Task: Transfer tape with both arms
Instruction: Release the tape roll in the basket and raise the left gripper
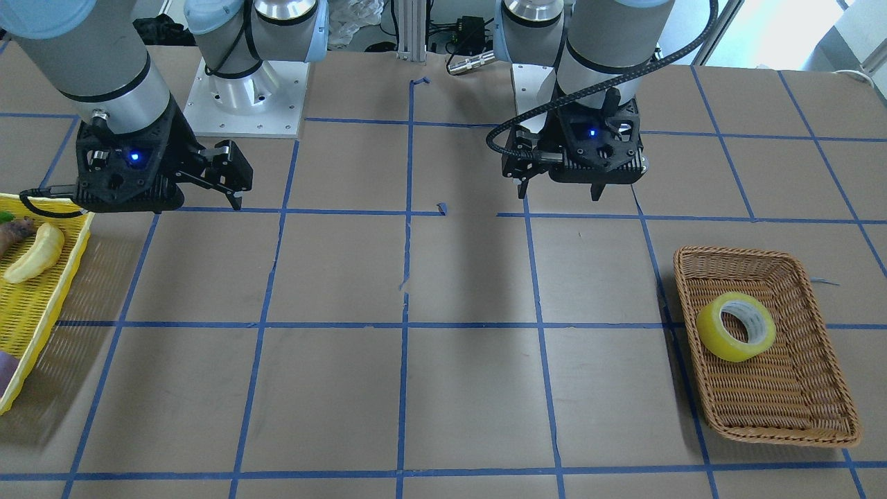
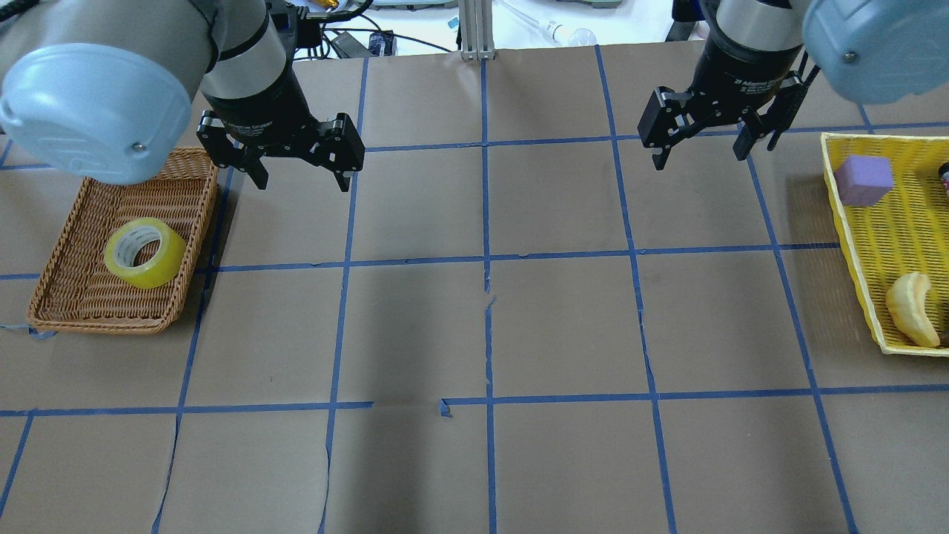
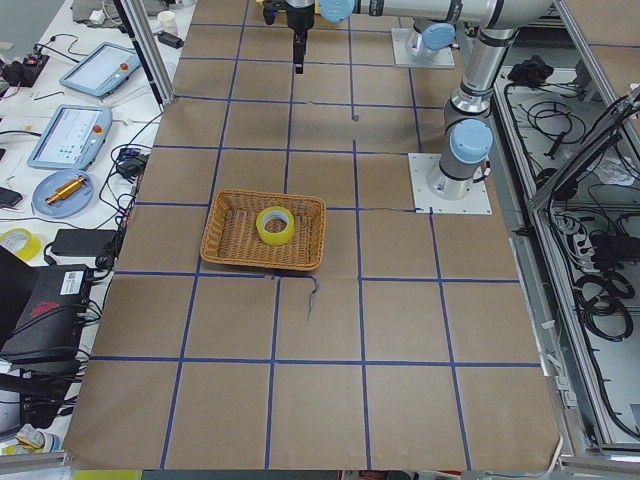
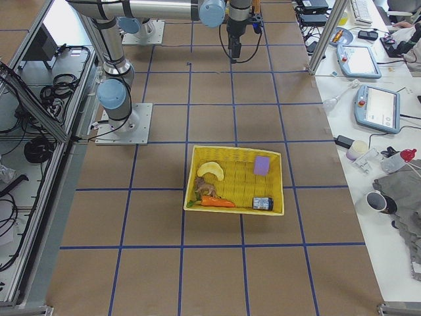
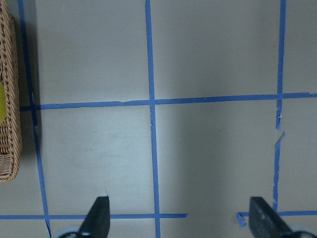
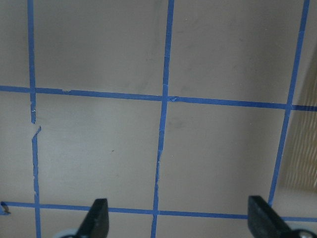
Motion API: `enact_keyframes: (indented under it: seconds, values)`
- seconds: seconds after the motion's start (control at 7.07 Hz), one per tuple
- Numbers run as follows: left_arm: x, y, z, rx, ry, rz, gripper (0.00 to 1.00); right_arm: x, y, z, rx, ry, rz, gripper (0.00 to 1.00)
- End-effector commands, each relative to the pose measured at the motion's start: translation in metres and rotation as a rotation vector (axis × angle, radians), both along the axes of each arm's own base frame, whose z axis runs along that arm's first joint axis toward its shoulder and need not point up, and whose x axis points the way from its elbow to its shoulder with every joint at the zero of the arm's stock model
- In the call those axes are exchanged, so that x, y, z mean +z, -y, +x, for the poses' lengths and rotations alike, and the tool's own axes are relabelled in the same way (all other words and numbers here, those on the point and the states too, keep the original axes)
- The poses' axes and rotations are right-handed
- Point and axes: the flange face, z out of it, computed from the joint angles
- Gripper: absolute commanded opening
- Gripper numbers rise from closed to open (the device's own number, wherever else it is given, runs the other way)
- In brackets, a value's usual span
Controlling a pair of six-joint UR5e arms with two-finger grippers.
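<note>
The yellow tape roll (image 2: 144, 252) with a white core lies in a brown wicker basket (image 2: 74, 311) on my left side; it also shows in the front view (image 1: 736, 326) and the left side view (image 3: 274, 224). My left gripper (image 2: 300, 178) is open and empty, hovering above the table just right of the basket's far corner; it shows in the front view (image 1: 558, 194) and its wrist view (image 5: 179, 218). My right gripper (image 2: 699, 157) is open and empty, above the table left of a yellow basket; it shows too in its wrist view (image 6: 178, 218).
A yellow plastic basket (image 2: 852, 245) on my right holds a banana (image 2: 910, 308), a purple block (image 2: 864, 180) and other small items. Brown paper with a blue tape grid (image 2: 485, 259) covers the table between the two baskets.
</note>
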Motion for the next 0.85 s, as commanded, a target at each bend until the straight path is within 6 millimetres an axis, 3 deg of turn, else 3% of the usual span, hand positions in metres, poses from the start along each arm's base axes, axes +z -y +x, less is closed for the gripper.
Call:
enact_keyframes:
  seconds: [0.0,0.28,0.71]
  values:
    - [0.007,-0.008,0.000,-0.001,-0.002,-0.008,1.00,0.003,-0.001,0.001,-0.006,-0.009,-0.003,1.00]
    - [0.008,-0.011,0.001,-0.002,-0.001,-0.009,1.00,0.018,-0.004,-0.001,0.008,-0.041,-0.036,1.00]
    - [0.009,-0.011,0.001,-0.001,-0.001,-0.011,1.00,0.019,-0.010,-0.002,0.005,-0.037,-0.024,1.00]
